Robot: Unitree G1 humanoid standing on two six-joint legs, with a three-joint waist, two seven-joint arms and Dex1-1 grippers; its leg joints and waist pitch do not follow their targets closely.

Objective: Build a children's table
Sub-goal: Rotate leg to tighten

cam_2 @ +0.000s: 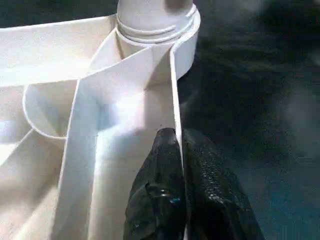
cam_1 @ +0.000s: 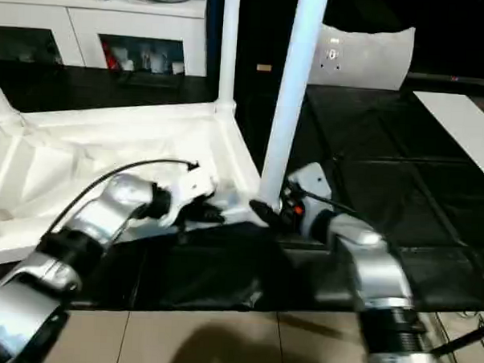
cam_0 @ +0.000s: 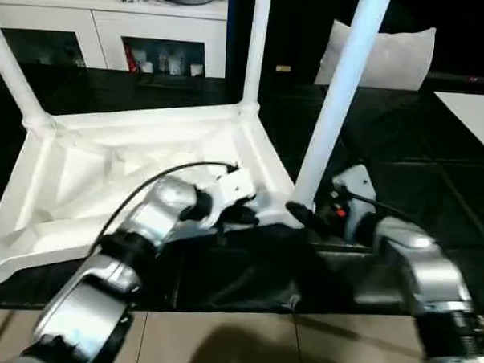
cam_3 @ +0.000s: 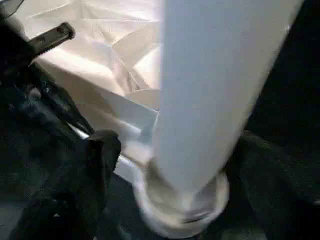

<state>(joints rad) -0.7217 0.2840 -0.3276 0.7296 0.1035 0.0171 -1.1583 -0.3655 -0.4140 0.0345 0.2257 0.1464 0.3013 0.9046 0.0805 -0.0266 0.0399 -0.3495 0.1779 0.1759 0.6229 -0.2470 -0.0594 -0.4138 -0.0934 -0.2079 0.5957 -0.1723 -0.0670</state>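
Note:
The white table top (cam_0: 106, 167) lies upside down on the black mat, ribs showing. One leg (cam_0: 14, 75) stands in its far left corner and another leg (cam_0: 256, 45) in the far right corner. A third leg (cam_0: 342, 89) rises tilted from the near right socket (cam_3: 185, 210). My right gripper (cam_0: 301, 212) is open around the base of this leg, with one finger (cam_3: 100, 150) beside the socket. My left gripper (cam_2: 177, 137) is shut on the top's near rim (cam_2: 175, 100), one finger on each side of the wall, a short way from that corner.
White cabinets with glass doors (cam_0: 112, 39) stand along the back. A grey-white panel (cam_0: 384, 55) leans at the back right and a white board (cam_0: 478, 115) lies at the far right. The tan floor (cam_0: 219, 341) runs along the mat's near edge.

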